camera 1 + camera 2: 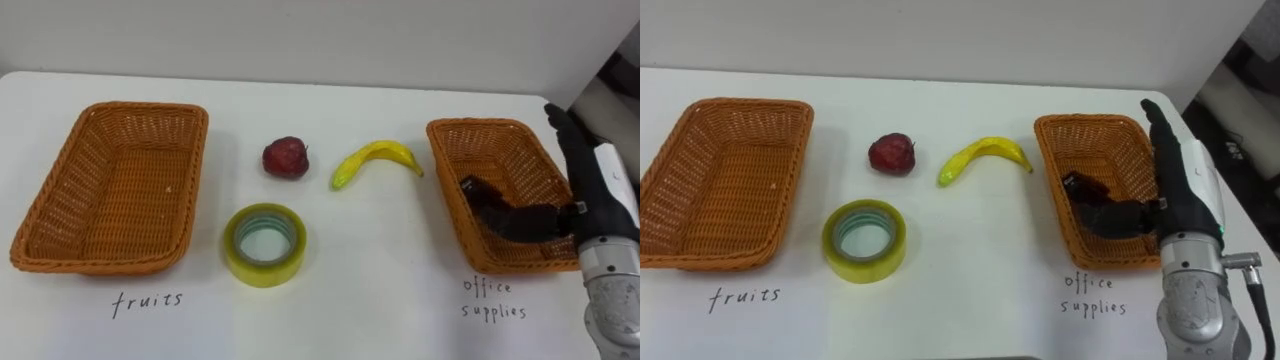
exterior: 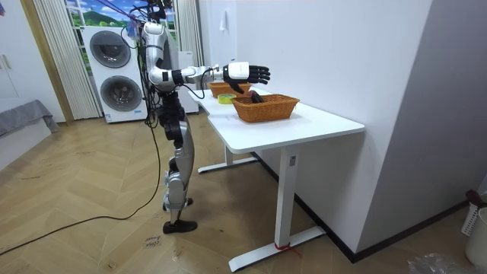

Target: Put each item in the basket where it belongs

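Note:
My right hand hangs open over the right rim of the wicker basket labelled office supplies, fingers straight and pointing away from me. A dark object lies inside that basket, just beyond my thumb; I cannot tell whether the thumb touches it. On the white table between the baskets lie a dark red fruit, a yellow banana and a yellow-green roll of tape. The wicker basket labelled fruits at the left holds nothing. In the room view I stand at the table's long side with my right hand stretched over the near basket.
Handwritten labels mark the table in front of each basket. The table's far edge meets a white wall. In the room view, washing machines stand behind me, and wooden floor lies around the table.

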{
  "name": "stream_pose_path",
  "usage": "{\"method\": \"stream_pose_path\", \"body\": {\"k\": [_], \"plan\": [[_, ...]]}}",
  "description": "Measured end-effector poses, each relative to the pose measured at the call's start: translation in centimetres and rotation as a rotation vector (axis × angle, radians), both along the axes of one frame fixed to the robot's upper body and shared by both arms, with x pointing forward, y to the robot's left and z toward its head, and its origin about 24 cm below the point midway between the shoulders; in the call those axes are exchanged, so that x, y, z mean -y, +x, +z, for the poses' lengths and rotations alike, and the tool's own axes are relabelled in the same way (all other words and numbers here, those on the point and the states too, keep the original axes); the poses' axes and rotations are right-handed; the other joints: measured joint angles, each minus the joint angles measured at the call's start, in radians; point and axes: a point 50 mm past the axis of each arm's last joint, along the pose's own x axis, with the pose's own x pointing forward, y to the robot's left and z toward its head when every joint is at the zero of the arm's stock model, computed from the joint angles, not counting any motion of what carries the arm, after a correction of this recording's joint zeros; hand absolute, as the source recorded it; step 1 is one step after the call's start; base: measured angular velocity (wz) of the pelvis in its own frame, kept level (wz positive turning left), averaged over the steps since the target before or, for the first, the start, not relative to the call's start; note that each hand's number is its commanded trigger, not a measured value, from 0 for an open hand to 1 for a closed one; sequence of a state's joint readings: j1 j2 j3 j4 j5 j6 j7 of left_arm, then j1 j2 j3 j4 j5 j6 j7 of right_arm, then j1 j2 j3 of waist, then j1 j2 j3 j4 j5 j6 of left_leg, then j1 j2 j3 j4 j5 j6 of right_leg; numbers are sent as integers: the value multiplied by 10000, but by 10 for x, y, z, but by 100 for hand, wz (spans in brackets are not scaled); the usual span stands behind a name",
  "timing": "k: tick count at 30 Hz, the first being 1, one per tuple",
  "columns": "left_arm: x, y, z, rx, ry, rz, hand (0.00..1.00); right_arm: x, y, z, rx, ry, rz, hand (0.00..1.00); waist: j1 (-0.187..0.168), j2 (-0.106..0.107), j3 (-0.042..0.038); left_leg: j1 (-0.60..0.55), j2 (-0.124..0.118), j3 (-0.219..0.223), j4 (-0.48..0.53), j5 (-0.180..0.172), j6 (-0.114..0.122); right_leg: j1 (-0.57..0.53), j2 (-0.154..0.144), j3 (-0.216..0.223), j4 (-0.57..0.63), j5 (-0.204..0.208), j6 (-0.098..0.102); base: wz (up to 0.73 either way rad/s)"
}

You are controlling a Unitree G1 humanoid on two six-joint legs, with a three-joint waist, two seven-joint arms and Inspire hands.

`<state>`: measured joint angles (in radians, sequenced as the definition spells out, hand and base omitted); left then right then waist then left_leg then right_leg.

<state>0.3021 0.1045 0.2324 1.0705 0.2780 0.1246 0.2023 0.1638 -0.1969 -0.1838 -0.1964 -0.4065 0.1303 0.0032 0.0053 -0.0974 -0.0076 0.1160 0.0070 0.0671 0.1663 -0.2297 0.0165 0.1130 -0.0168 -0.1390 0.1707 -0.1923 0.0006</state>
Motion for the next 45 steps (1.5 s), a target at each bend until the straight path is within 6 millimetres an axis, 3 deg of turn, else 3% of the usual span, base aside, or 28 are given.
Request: {"method": "stream_pose_path", "body": {"k": [15,23,26,34,42,45], "plan": [[0,0,0,12,-13,12,0,0,0,0,14,7,8,0,-7,-73,28,1,17,27,5,-1,-2,6,11,12,0,2,-2,0],[1,0,0,-11,-13,16,0,-2,7,12,584,-8,51,0,-12,-62,34,0,13,24,-16,-2,-3,-5,14,7,1,2,-3,0],[1,0,0,-14,-14,17,0,-3,10,21,982,-60,112,0,-11,-81,22,2,11,25,-15,-2,-3,-1,12,-1,1,2,-2,0],[0,3,0,93,26,-19,0,-9,20,68,2793,-916,729,0,7,-111,18,-10,7,2,-17,-2,-3,-9,9,-14,-1,1,-2,0],[1,6,0,183,-27,-122,0,-17,25,85,3497,-547,1209,0,71,-153,17,-31,8,-32,-5,-2,-3,2,13,-38,3,2,-2,0],[1,14,-1,376,-50,-213,0,-24,26,93,3767,-359,1684,0,313,-153,23,-47,11,-19,-7,-3,-4,-30,16,-36,2,2,-2,0]]}}
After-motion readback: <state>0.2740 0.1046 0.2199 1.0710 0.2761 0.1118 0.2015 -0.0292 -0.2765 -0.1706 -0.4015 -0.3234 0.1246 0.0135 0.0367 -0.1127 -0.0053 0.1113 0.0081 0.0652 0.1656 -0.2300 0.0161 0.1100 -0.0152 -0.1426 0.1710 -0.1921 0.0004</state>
